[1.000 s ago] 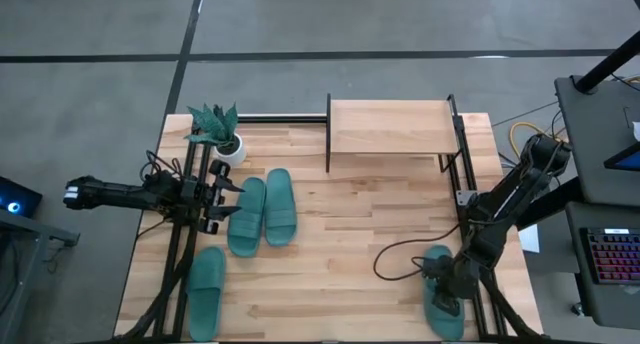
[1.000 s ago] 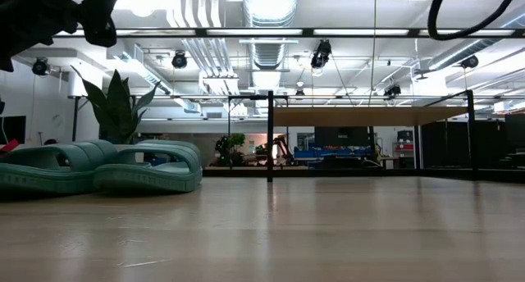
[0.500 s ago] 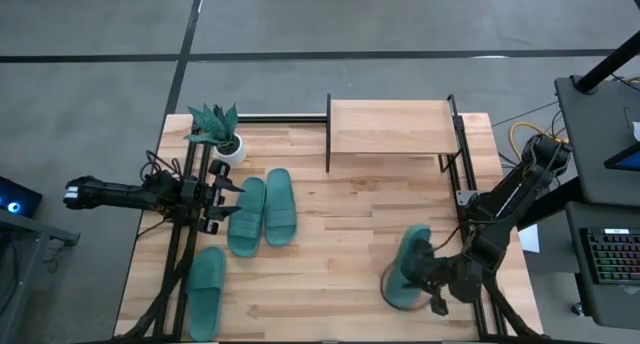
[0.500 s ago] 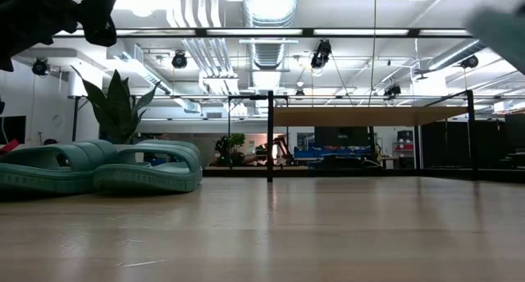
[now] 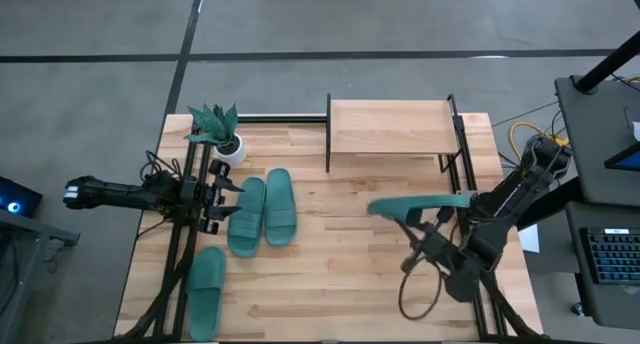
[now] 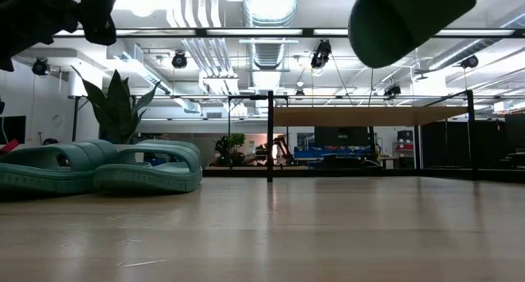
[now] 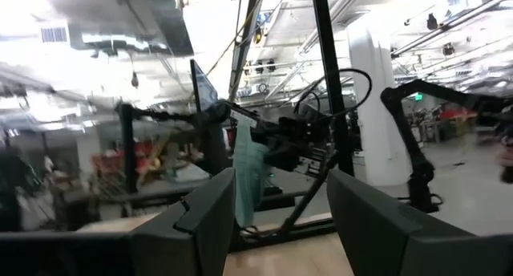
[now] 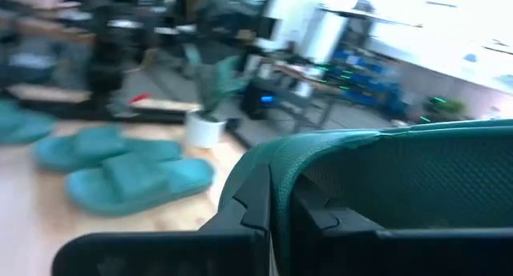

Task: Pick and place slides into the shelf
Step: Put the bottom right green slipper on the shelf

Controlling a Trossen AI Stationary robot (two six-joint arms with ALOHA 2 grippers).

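Slide (image 5: 420, 203) in the air is the one you should watch: the right gripper (image 5: 440, 246) is clenched on it, holding it lifted off the table (image 5: 340, 284) on the right side, its long axis running left to right across the table and its free end pointing left, toward the middle. In the low view it hangs high at the top of the picture, clear of the wood. It sits near the front of the shelf (image 5: 388, 127), just on the near side of the shelf's right post, with open bare table to its left and on its near side. You can count four teal slides in all: the lifted one, a pair (image 5: 262, 213) lying side by side on the left half with their long axes running near to far, and a single one (image 5: 205, 290) at the near left corner, also lying near to far. One shelf stands at the far edge of the table with nothing on its top board. One potted plant (image 5: 219, 132) stands at the far left corner. Your left gripper (image 5: 225, 198) hovers just left of the pair, fingers spread apart and holding nothing.
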